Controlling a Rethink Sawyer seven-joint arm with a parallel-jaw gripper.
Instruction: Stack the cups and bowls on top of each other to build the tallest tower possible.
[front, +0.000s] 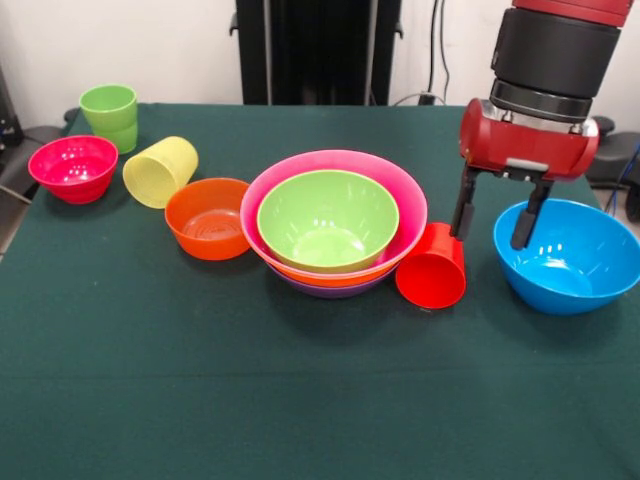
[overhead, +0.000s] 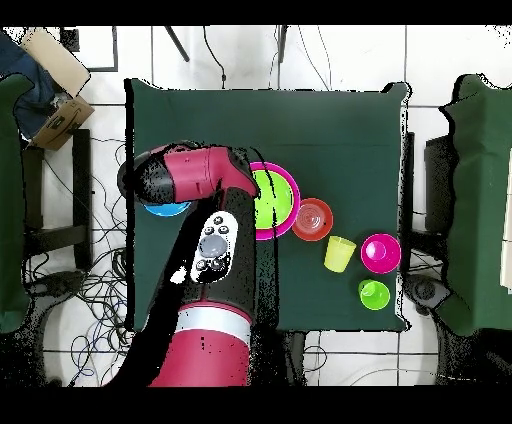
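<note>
The tower (front: 333, 222) is a nested pile of big bowls at the table's centre: lime green innermost, a pink rim around it, orange and purple edges below. A red cup (front: 432, 266) lies on its side against the pile's right. The blue bowl (front: 568, 255) stands right of the red cup. My gripper (front: 493, 215) hangs open and holds nothing, above the gap between the red cup and the blue bowl's left rim. On the left are a small red-orange bowl (front: 207, 218), a tipped pale yellow cup (front: 160, 171), a magenta bowl (front: 72, 167) and an upright green cup (front: 108, 115).
The dark green table cloth (front: 300, 400) reaches the front edge. In the overhead view my arm (overhead: 205, 300) hides most of the blue bowl (overhead: 165, 208) and part of the tower (overhead: 275, 200). A cardboard box (overhead: 55, 80) and chairs stand beside the table.
</note>
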